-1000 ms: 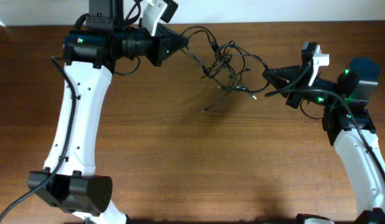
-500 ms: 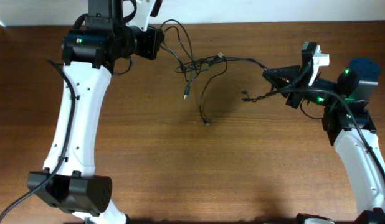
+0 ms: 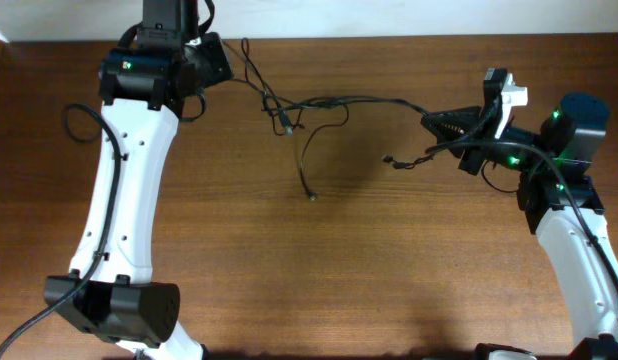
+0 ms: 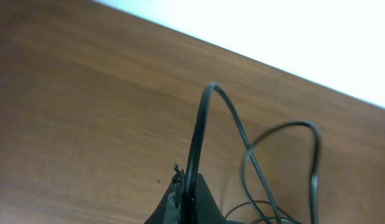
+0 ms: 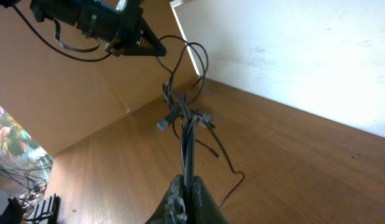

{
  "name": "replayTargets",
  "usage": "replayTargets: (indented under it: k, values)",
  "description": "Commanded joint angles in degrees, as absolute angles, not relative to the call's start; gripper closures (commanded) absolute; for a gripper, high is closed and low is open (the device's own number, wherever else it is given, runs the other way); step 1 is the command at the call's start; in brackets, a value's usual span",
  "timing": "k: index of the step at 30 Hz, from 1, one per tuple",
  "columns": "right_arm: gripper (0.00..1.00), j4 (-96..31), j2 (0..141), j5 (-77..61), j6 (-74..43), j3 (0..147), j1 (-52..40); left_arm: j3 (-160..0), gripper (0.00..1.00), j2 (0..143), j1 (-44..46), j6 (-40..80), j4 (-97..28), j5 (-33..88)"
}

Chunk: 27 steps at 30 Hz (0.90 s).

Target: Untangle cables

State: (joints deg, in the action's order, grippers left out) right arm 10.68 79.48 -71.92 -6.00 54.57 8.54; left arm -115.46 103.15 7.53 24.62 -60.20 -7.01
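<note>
My left tool [image 3: 223, 60], at the far left of the table [image 3: 289, 270], was clamped on one strand of the cables [image 3: 341, 100]; in the left wrist view that strand [image 4: 202, 124] rose from between its closed jaws. My right tool [image 3: 430, 122] was clamped on the other side of the cables [image 5: 187, 134]. The cables ran between the two tools near the table's far edge, with a small knot [image 3: 285, 118] nearer my left tool. One loose end [image 3: 311, 194] hung towards the table, and a shorter one [image 3: 394, 160] lay near my right tool
</note>
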Motion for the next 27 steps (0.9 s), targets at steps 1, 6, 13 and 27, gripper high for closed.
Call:
replayTargets:
  k: [1, 6, 13, 27]
  values:
    - [0.96, 10.83, 79.88, -72.88, -5.98, 54.65, 8.71, -116.40, 1.00, 101.23, 6.83, 30.85, -61.10, -15.33]
    - [0.96, 10.83, 79.88, -72.86, -5.96, 54.65, 8.71, -116.40, 1.00, 101.23, 6.81, 30.83, -61.47, -16.32]
    - [0.96, 10.83, 79.88, -72.86, -5.96, 54.65, 8.69, -116.38, 0.92, 101.23, 6.81, 30.76, -61.67, -16.34]
    - [0.96, 10.81, 79.88, -72.64, -5.98, 54.65, 8.71, -116.29, 1.00, 101.25, 5.06, 30.81, -62.70, -21.52]
